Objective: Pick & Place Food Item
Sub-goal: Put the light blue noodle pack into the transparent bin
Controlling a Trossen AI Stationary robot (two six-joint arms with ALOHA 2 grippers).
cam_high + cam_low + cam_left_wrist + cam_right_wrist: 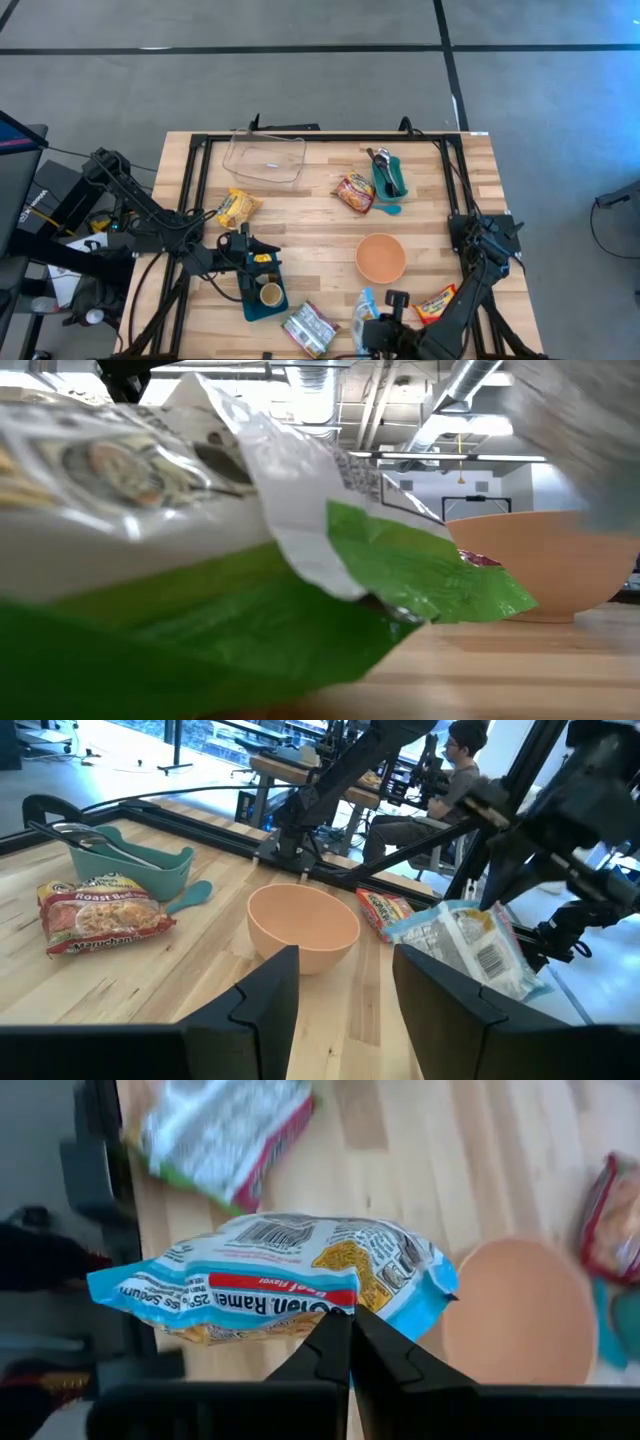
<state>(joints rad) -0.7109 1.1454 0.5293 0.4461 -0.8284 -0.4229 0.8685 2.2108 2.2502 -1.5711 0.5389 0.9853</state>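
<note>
Bright, even light; green packet (200, 610) blurred (too near the low camera).

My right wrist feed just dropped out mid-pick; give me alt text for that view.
The right gripper, fingers pinched together, holds a light-blue plastic ramen packet by its edge above the light wooden table. A round orange bowl sits just beyond the packet, and a green-and-white snack bag lies farther off.

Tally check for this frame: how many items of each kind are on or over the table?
Food packets: 5: yellow packet, red ramen packet, green-white packet, orange-red packet, blue ramen packet held by right gripper
Bowls: 1
Teal trays: 2
Clear container: 1
Total: 9
</note>
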